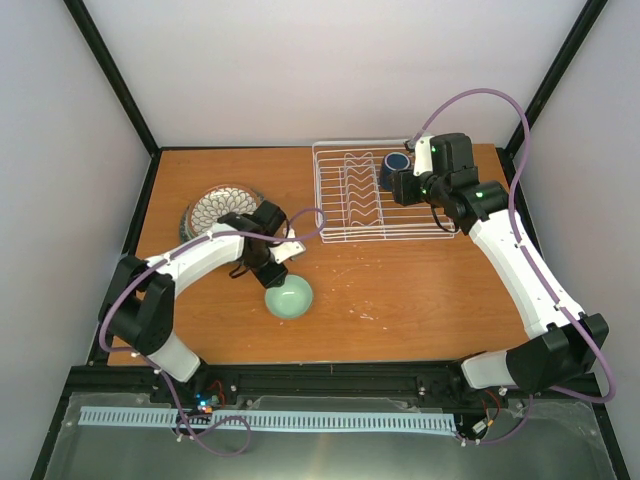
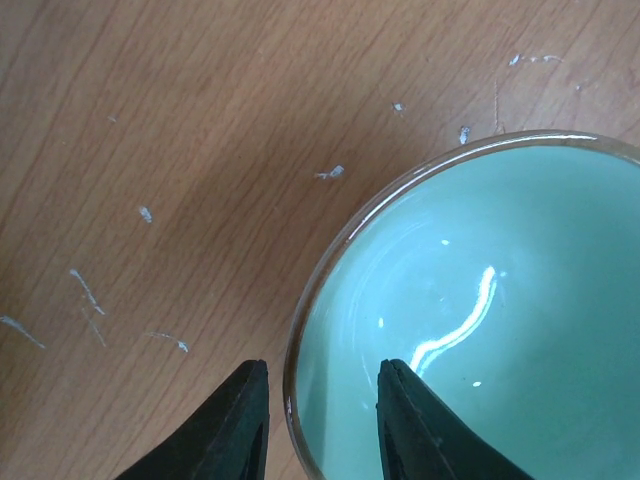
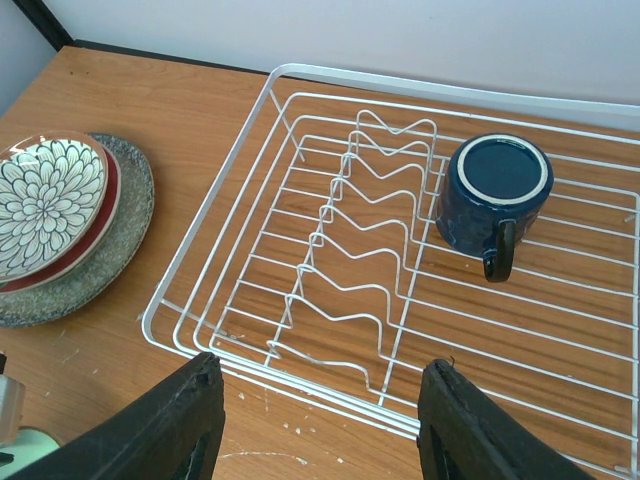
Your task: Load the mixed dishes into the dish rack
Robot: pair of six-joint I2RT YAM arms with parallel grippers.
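Bowl [image 2: 480,320]: pale green, upright on desk [image 1: 420,290], cropped in left wrist view.
Left fingers [image 2: 240,425]: apart, straddling bowl rim; contact unclear.
Right fingers [image 3: 170,430]: wide apart, empty, above dish rack [image 3: 345,270] edge.
Mug [image 3: 492,190]: inverted in rack beside dividers.
Plates [image 3: 50,200]: stacked left of rack, lower ones mostly hidden.
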